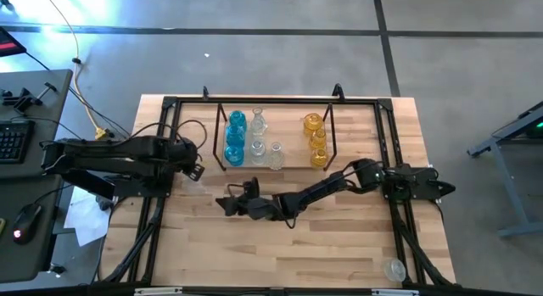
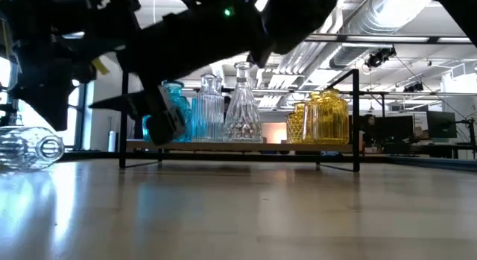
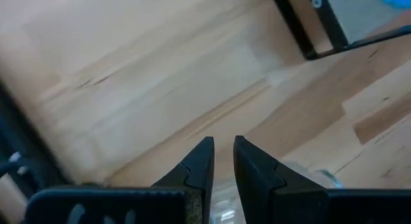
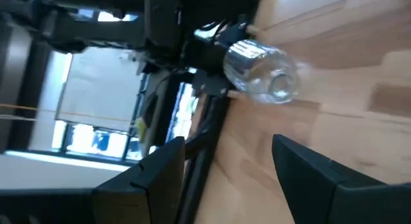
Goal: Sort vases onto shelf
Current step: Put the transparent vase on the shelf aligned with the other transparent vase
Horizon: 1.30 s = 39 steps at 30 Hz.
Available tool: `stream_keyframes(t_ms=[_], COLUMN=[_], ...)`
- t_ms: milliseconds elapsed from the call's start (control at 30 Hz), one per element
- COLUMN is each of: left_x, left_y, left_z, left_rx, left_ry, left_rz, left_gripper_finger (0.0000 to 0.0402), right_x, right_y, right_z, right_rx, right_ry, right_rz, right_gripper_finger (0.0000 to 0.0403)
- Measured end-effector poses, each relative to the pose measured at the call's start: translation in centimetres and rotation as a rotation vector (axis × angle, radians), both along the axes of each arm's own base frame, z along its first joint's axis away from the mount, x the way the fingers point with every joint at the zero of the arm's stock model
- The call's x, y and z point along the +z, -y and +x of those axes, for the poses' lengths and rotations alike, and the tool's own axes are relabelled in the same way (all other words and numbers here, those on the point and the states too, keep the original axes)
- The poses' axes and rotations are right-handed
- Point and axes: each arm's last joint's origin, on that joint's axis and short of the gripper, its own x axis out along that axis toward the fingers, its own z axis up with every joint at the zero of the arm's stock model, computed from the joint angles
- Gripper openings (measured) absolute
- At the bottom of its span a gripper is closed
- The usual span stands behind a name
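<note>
The right gripper (image 1: 227, 202) hangs low over the table (image 1: 339, 245) in front of the shelf (image 1: 273, 167), jaws spread wide and empty, aimed at a clear vase (image 4: 263, 73) lying on its side near the left arm. The left gripper (image 3: 222, 156) sits by the table's left edge, fingers nearly closed, holding nothing. Blue vases (image 1: 235, 136), clear ones and yellow vases (image 1: 316, 140) stand on the shelf.
</note>
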Motion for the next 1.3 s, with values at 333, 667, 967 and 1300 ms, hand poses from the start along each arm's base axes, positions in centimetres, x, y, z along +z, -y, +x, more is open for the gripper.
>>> stream_keyframes(t_ms=[333,667,967,1300], left_x=[0.7,0.6,0.6,0.6], left_y=[0.3,0.4,0.4,0.4], left_z=[-0.6,-0.6,-0.6,-0.5], left_rx=[-0.056,-0.080,-0.097,-0.121], left_ry=[0.011,-0.004,-0.004,0.001], left_rz=[-0.065,-0.077,-0.083,-0.101], left_gripper_finger=[0.0046,0.0026,0.0025,0.0026], right_x=[0.5,-0.7,-2.1,-1.6], right_y=[0.8,-0.2,-0.5,0.1], right_z=[4.6,7.1,6.7,7.0], right_rx=[0.112,0.182,0.176,0.209], right_ry=[0.052,-0.026,-0.056,-0.029], right_rz=[0.028,0.049,0.112,0.127], right_gripper_finger=[0.0216,0.0216,0.0216,0.0216])
